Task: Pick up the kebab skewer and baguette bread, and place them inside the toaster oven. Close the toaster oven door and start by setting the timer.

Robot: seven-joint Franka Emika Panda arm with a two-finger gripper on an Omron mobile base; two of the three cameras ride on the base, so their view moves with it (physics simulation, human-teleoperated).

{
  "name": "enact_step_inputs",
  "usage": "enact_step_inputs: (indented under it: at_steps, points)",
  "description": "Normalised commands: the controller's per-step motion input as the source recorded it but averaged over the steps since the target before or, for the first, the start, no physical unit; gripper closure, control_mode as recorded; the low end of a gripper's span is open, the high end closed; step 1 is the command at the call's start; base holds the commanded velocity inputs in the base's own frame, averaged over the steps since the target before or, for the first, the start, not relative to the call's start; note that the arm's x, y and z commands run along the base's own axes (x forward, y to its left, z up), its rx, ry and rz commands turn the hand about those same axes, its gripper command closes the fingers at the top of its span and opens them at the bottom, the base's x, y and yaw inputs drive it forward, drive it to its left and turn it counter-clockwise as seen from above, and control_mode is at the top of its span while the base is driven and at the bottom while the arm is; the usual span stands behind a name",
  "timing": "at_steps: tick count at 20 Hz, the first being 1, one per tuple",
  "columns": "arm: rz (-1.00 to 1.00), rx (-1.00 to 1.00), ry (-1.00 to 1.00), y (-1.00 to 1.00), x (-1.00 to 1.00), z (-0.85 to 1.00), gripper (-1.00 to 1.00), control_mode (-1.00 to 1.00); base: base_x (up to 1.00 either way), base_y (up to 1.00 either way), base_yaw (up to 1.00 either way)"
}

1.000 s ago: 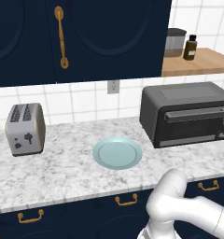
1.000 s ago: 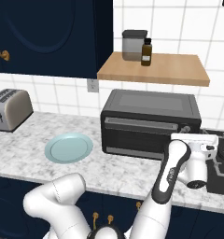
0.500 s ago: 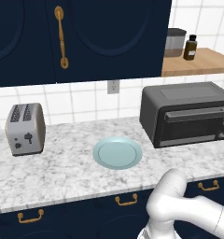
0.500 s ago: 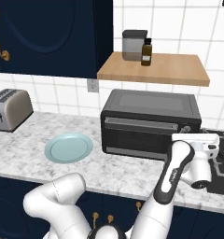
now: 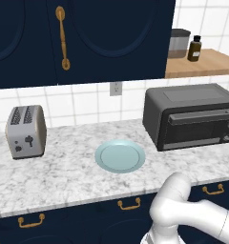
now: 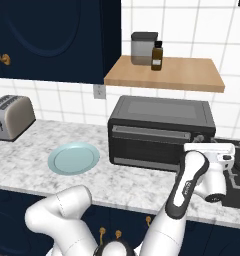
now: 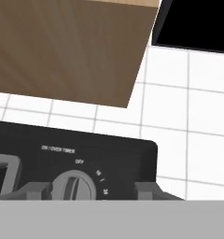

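The toaster oven [image 5: 192,119] [image 6: 162,132] stands on the counter with its door [image 6: 147,145] closed. My gripper [image 6: 201,146] is at the oven's right end, against the control panel. In the hand view the timer knob [image 7: 74,186], marked OFF with minute figures, lies between my gripper's [image 7: 93,191] two finger tips. The left tip is close beside the knob and the right tip stands apart from it, so the gripper is open around the knob. The kebab skewer and the baguette bread are out of view.
A pale blue plate [image 5: 120,156] [image 6: 73,158] lies bare on the marble counter left of the oven. A silver toaster [image 5: 26,131] stands at the far left. A wooden shelf [image 6: 164,72] with a jar and a bottle hangs above the oven. A black stove [image 6: 237,170] is at the right.
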Motion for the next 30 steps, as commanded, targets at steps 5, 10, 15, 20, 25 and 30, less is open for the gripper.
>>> enact_step_inputs:
  at_steps: [5,10,15,20,25,30]
  points:
    - [-0.03,0.0,-0.02,0.0,0.18,0.0,1.0,-1.0,0.0,0.0,0.0]
    - [0.0,-0.02,-0.04,0.05,0.2,0.02,1.0,-1.0,0.0,0.0,0.0]
    - [-0.02,-0.02,-0.01,0.19,0.05,0.05,1.0,-1.0,0.0,0.0,0.0]
    - [-0.06,-0.02,0.0,0.31,0.01,0.28,1.0,-1.0,0.0,0.0,0.0]
    - [-0.03,0.0,0.0,0.34,0.0,0.24,1.0,-1.0,0.0,0.0,0.0]
    - [0.0,0.0,0.0,0.3,0.0,0.35,1.0,-1.0,0.0,0.0,0.0]
